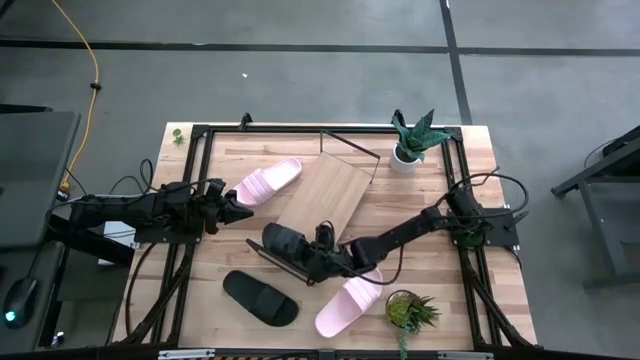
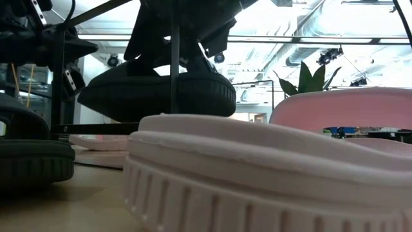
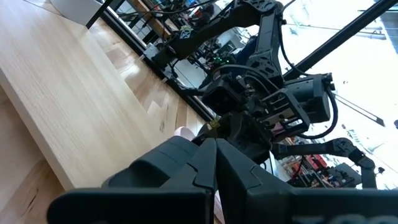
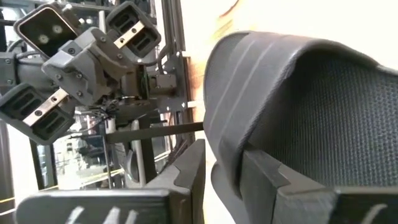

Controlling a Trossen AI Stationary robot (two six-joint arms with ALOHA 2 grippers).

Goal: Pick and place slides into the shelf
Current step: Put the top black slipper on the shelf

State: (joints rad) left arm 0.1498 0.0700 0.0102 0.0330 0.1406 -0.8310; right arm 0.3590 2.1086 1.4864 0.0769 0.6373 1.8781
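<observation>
One black slide (image 1: pixel 283 245) (image 2: pixel 154 93) sits raised above the table at the near-left end of the shelf (image 1: pixel 325 195), a light board on a black wire frame. My right gripper (image 1: pixel 322 256) is open, its fingers on either side of this slide's strap (image 4: pixel 298 93). A second black slide (image 1: pixel 260 297) and a pink slide (image 1: pixel 350 300) lie sole-down on the table near the front. Another pink slide (image 1: pixel 268 182) lies left of the shelf. My left gripper (image 1: pixel 240 208) (image 3: pixel 214 149) is shut and hovers level beside that pink slide. My right gripper reaches the black slide slanting down from the table's right side. The strap's edge (image 4: pixel 227 168) stands between its fingers. One finger (image 4: pixel 286 186) lies against the strap. A narrow gap shows between the other finger (image 4: pixel 186 180) and the strap.
A potted plant (image 1: pixel 412 140) stands at the far right of the table, another (image 1: pixel 410 312) at the near right. A black frame (image 1: pixel 200 130) runs around the tabletop. Bare wood shows between the shelf and the right arm's base.
</observation>
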